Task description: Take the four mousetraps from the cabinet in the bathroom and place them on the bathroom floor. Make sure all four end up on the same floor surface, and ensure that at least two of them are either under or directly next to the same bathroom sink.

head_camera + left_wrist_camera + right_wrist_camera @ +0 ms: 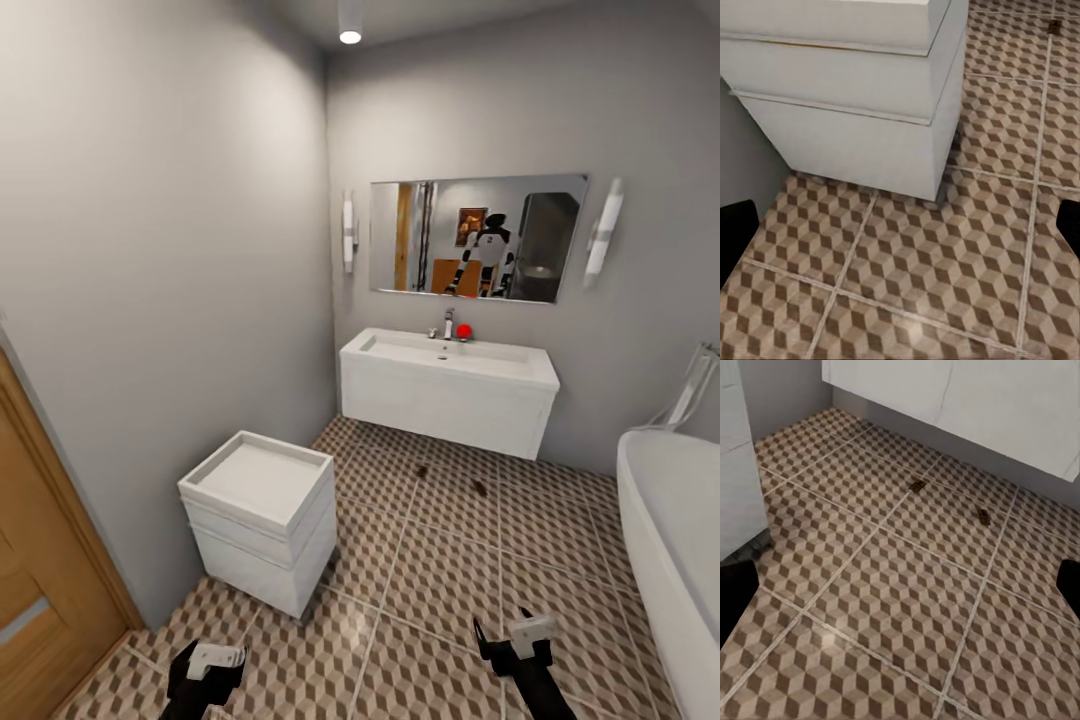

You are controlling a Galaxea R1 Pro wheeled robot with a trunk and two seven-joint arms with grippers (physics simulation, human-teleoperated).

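While I look down from the head camera, the bathroom floor (440,580) spreads ahead with its cube-pattern tiles, and two mousetraps lie on it just in front of the sink (450,385), which hangs on the far wall under a mirror (475,238). One mousetrap (422,469) sits nearer the sink's left half, the other mousetrap (482,488) slightly to its right and a little closer to me; they lie near each other but apart. My right wrist camera shows the same pair, (918,486) and (984,516), near the foot of the white unit.

My left gripper (215,663) hangs low beside the white drawer cabinet (262,515), released, fingers spread with nothing between them. My right gripper (527,637) hovers over bare tiles near the bathtub (672,560), likewise released and empty. A wooden door (35,600) stands at the left edge.
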